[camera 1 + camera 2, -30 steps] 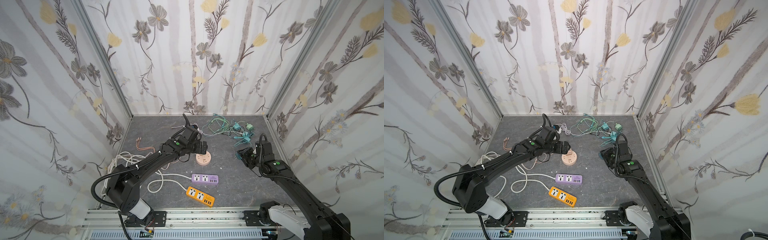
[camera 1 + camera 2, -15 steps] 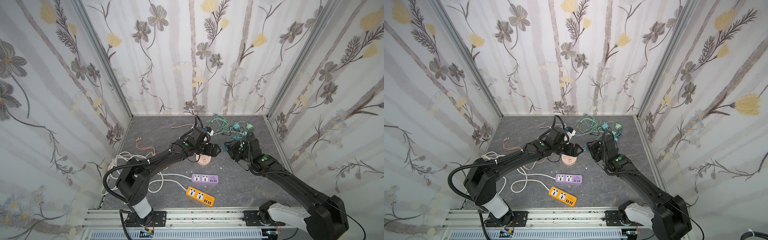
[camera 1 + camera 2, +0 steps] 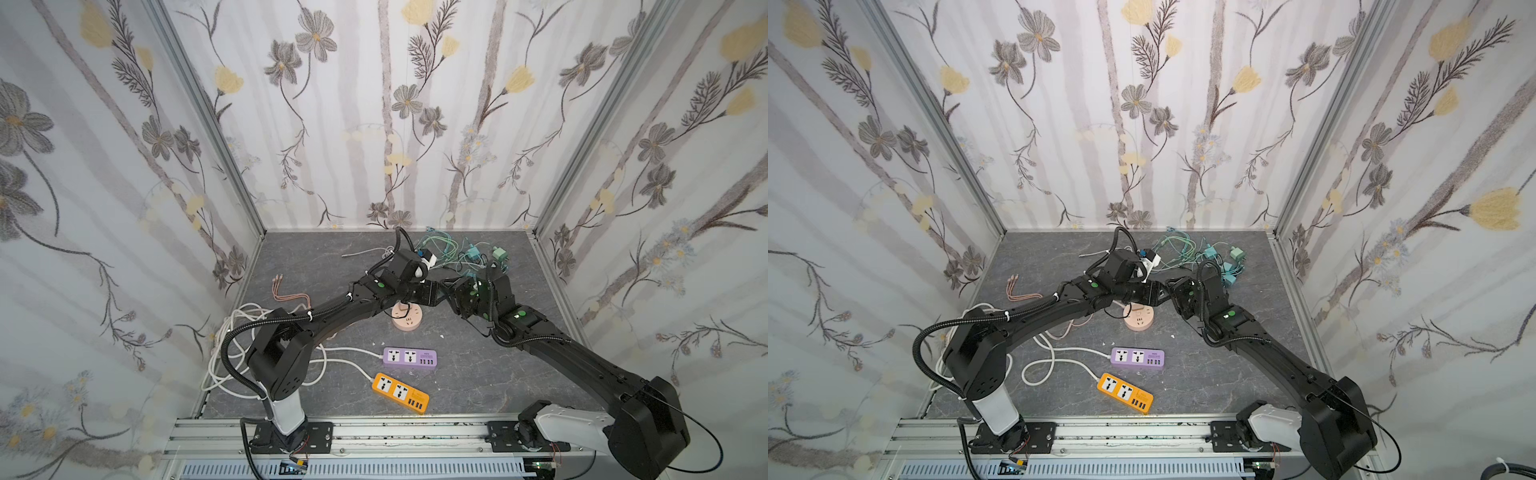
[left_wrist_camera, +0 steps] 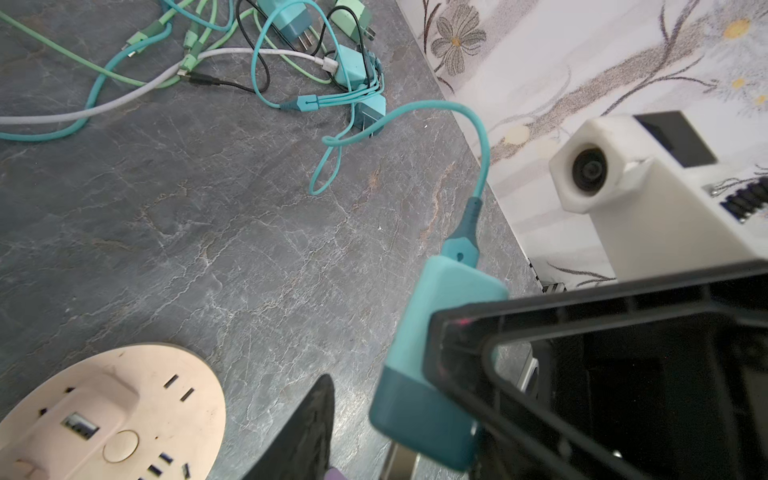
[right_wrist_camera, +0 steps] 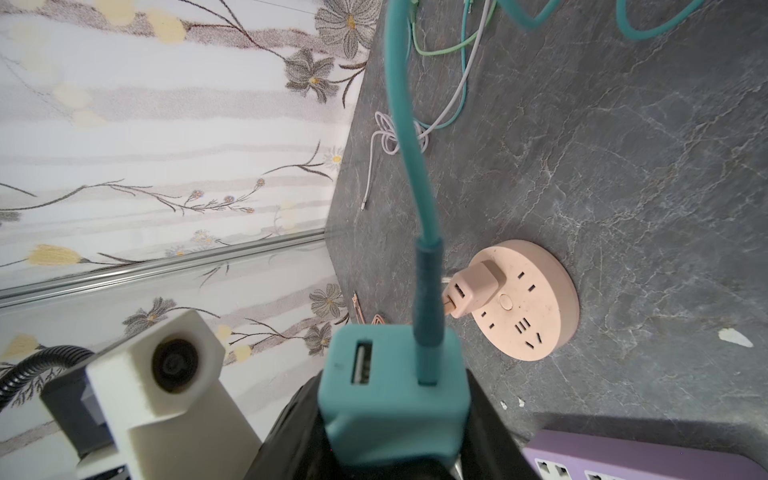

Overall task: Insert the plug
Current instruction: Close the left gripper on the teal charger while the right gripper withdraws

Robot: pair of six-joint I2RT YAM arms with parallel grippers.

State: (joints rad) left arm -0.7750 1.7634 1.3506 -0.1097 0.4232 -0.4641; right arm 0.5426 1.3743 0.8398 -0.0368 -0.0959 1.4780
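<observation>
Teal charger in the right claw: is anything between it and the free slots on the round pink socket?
No loose object, but the left claw hangs over the round pink socket, beside the teal charger. A pink adapter fills one outlet; other slots show free.

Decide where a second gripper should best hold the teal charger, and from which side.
Probably by the flat sides of the teal charger, coming in opposite the right gripper that holds it. The cable leaves one end and prongs the other, so keep both ends free.

Teal plug (image 5: 395,399), pink socket (image 3: 409,322), purple strip (image 3: 409,357), orange strip (image 3: 400,392), grey marbled tabletop (image 3: 478,374) (floral walls (image 3: 374,124))
</observation>
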